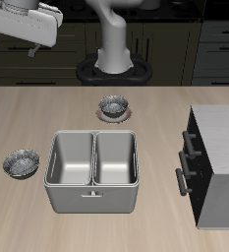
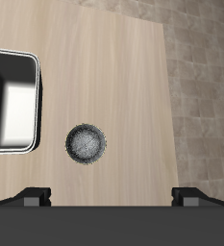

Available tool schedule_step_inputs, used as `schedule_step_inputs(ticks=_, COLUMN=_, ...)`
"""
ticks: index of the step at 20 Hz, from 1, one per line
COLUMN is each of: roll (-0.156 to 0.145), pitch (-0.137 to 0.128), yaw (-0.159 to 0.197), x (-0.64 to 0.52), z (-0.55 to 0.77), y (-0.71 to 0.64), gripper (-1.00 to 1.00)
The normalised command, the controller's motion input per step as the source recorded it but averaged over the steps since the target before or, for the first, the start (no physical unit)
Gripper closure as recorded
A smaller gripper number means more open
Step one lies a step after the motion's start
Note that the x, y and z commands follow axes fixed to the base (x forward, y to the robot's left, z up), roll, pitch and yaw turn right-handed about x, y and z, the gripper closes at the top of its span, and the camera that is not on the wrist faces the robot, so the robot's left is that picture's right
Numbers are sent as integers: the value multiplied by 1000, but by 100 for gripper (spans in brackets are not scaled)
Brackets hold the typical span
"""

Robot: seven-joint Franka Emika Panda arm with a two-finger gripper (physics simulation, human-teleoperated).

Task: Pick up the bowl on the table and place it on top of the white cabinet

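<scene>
Your hand (image 2: 112,197) hangs high above the desk (image 1: 47,108), up over the corner region where the bowl sits, and it holds nothing. In the wrist view you see only the two dark fingertips (image 2: 33,197), set wide apart, so the hand is open. In the exterior view the hand itself is partly cut off by the frame; you see much of its white body there.

The bowl (image 1: 21,162) you want rests on the bare desk, upright, near a side edge and roughly level with the middle of the basin (image 1: 92,172). It stands a little apart from the basin's outer wall, not touching it. In the wrist view the bowl (image 2: 86,144) shows below the hand, between the two fingertips' line and the basin's rim (image 2: 35,101), with the desk's edge not far beyond it.

The basin is a grey metal one with two compartments, in the middle of the desk toward the front edge.

A second bowl (image 1: 113,106) with a reddish disc (image 1: 113,115) under it sits farther back, just behind the basin and in front of the robot's base (image 1: 113,69).

The white cabinet (image 1: 216,162) stands at the opposite side edge of the desk, well apart from your bowl, its pale top bare and its black bar handles (image 1: 184,162) facing the basin.
</scene>
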Motion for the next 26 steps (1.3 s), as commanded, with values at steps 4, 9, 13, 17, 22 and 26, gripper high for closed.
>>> schedule_step_inputs(ticks=4, roll=-18, pitch=-15, yaw=-25, x=63, z=109, y=-98, gripper=-100)
schedule_step_inputs(ticks=9, roll=-22, pitch=8, yaw=23, x=119, z=-150, y=-210, gripper=-100)
schedule_step_inputs(ticks=13, roll=-6, pitch=48, yaw=-6, x=96, z=-433, y=-179, gripper=-100)
schedule_step_inputs(ticks=17, roll=-4, pitch=30, yaw=-10, x=38, z=-326, y=-74, gripper=-100)
schedule_step_inputs(ticks=22, roll=-9, pitch=26, yaw=-14, x=24, z=-301, y=-73, gripper=-100)
schedule_step_inputs(ticks=26, roll=0, pitch=19, yaw=-21, x=25, z=-255, y=-30, gripper=-100)
